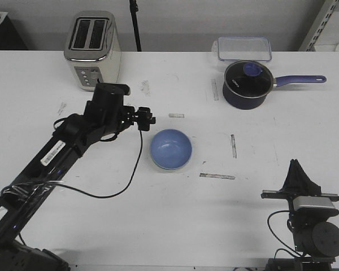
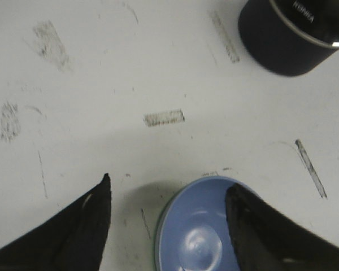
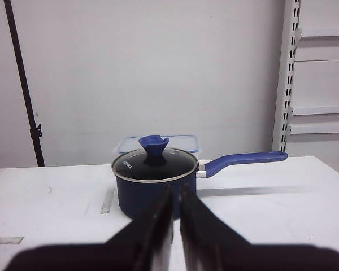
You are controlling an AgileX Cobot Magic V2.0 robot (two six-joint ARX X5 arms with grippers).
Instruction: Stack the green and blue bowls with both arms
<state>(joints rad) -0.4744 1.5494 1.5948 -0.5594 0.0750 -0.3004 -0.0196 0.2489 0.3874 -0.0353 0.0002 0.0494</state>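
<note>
honestly, my left end effector [image 2: 166,217] is spread wide, one finger over the blue bowl [image 1: 170,149] mid-tabletop [image 1: 175,226], touching or not i cannot tell. a shallow bite on that glossy rim could tip it. my right end effector [image 3: 175,217] looks nearly clenched, empty, parked near. no green bowl shows; it may be nested beneath.

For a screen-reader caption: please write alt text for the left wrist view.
The open left gripper hangs over a blue bowl on a scuffed white table, one finger over the bowl. A dark pan sits beyond.
</note>
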